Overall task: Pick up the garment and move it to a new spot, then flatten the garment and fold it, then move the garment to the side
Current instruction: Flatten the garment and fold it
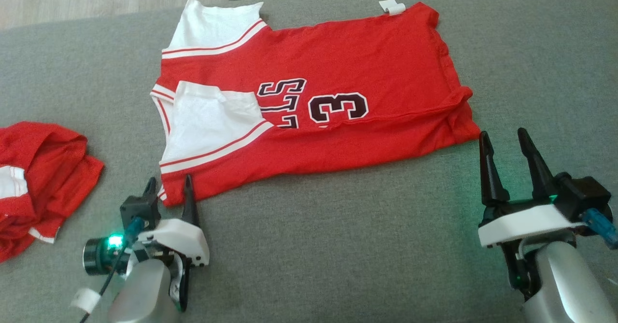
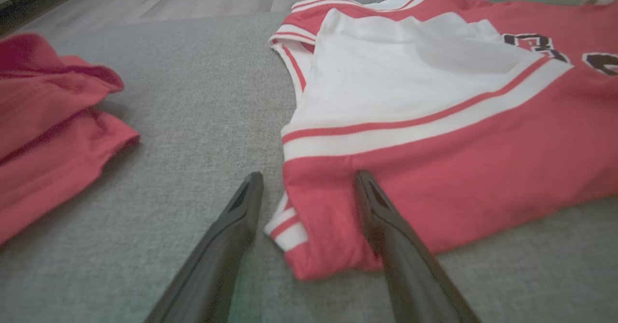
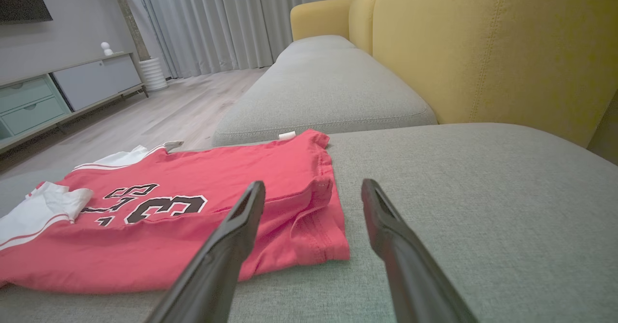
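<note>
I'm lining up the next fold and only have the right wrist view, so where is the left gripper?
Observer: The left gripper is at the jersey's near left corner, by the white sleeve.
Operator: Is it gripping the cloth?
Observer: No, it is open: one finger over the red hem, the other over the grey cushion.
Operator: Anything else on that side?
Observer: A crumpled red garment lies left of the jersey, apart from it.
</note>
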You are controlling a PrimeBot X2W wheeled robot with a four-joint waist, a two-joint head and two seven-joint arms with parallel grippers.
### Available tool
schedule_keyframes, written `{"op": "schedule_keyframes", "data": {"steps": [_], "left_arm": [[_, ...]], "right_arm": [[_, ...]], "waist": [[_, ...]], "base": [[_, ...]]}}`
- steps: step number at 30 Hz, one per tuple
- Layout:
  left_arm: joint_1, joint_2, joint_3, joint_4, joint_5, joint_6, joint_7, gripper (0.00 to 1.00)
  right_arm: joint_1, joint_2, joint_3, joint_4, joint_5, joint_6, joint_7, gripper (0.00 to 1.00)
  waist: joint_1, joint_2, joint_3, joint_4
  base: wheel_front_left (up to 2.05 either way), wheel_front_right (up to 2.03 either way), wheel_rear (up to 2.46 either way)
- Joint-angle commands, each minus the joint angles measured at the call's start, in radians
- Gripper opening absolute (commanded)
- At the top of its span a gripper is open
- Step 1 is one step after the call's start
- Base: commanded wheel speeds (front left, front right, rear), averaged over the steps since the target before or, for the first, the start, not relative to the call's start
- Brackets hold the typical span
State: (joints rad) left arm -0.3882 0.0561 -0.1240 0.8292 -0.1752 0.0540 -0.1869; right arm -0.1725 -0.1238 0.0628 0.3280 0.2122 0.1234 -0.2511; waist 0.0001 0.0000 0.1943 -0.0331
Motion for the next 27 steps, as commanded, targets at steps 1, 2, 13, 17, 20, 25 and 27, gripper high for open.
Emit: {"op": "schedule_keyframes", "data": {"steps": [1, 2, 13, 17, 20, 25, 27], "left_arm": [[-0.028, 0.029, 0.035, -0.002, 0.005, 0.007, 0.004, 1.0], [-0.037, 0.031, 0.033, 0.02, 0.006, 0.007, 0.013, 1.0], [-0.099, 0.02, -0.006, 0.089, -0.005, -0.046, -0.03, 0.0], [-0.102, 0.013, -0.039, 0.02, 0.014, -0.058, -0.067, 0.0], [-0.088, 0.007, -0.061, -0.049, 0.021, -0.063, -0.073, 0.0], [-0.057, 0.001, -0.098, -0.164, 0.03, -0.066, -0.074, 0.0], [-0.048, -0.001, -0.111, -0.192, 0.029, -0.068, -0.075, 0.0]], "right_arm": [[-0.031, -0.005, 0.023, -0.028, 0.01, 0.007, -0.011, 1.0], [-0.031, -0.004, 0.021, -0.027, 0.012, 0.007, -0.011, 1.0], [-0.04, 0.004, -0.017, 0.055, -0.002, 0.007, -0.011, 1.0], [-0.092, 0.015, -0.07, 0.178, -0.02, 0.007, 0.009, 1.0], [-0.145, 0.02, -0.077, 0.246, -0.042, 0.007, 0.017, 1.0], [-0.219, 0.002, -0.058, 0.345, -0.125, 0.007, 0.027, 1.0], [-0.245, -0.008, -0.077, 0.389, -0.19, 0.007, 0.031, 1.0]], "waist": [[-0.0001, 0.0, 0.003, -0.003], [-0.0001, 0.0, 0.003, -0.005], [-0.0001, 0.0, -0.002, 0.016], [-0.0001, 0.0, -0.007, 0.044], [-0.0001, 0.0, -0.007, 0.067], [-0.0001, 0.0, 0.002, 0.099], [-0.0001, 0.0, 0.008, 0.109]], "base": [[0.0, 0.0, 0.0], [0.0, 0.0, 0.0], [0.0, 0.0, 0.0], [0.0, 0.0, 0.0], [0.0, 0.0, 0.0], [0.0, 0.0, 0.0], [0.0, 0.0, 0.0]]}}
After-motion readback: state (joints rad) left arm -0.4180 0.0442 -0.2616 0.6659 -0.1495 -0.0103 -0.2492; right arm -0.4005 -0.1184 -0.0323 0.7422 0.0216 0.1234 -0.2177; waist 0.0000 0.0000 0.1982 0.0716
